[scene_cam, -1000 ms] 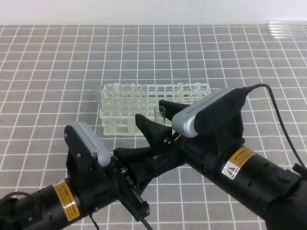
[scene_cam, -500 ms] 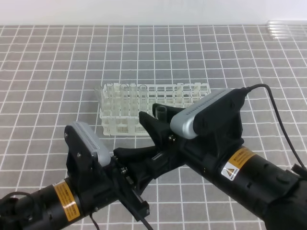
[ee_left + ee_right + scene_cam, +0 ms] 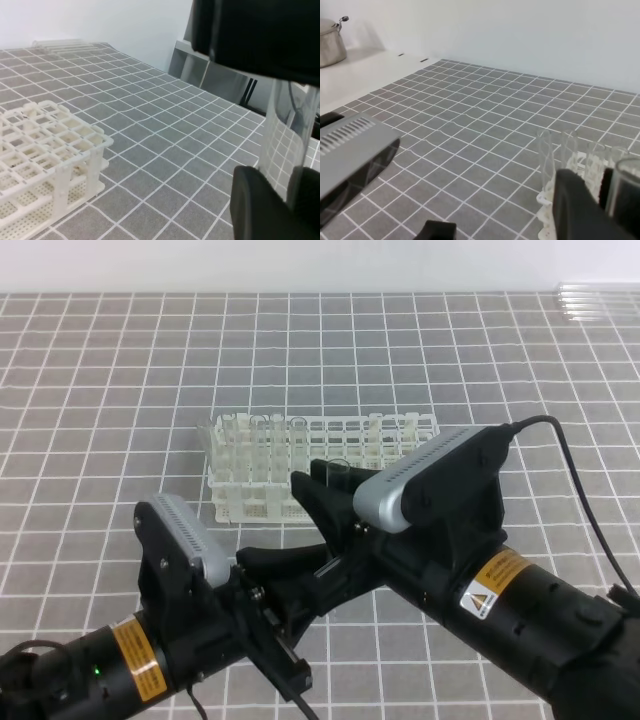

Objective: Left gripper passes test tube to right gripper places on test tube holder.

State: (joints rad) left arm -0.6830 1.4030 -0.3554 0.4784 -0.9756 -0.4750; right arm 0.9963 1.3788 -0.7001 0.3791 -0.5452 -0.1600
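Grey gridded table, white test tube holder at centre. In front, the right gripper has its fingers closed around the test tube, upright, mouth upward. The left gripper sits just below; its finger spread is unclear.

Two robot arms, each ending in one black tool: the left tool and the right tool. One clear test tube stands between the tools. One white test tube holder sits on one grey tiled counter. Several more clear tubes stand in the holder's left end; their exact number is hard to tell, roughly four or five. One bundle of spare tubes lies at the far right corner; its count is unclear.
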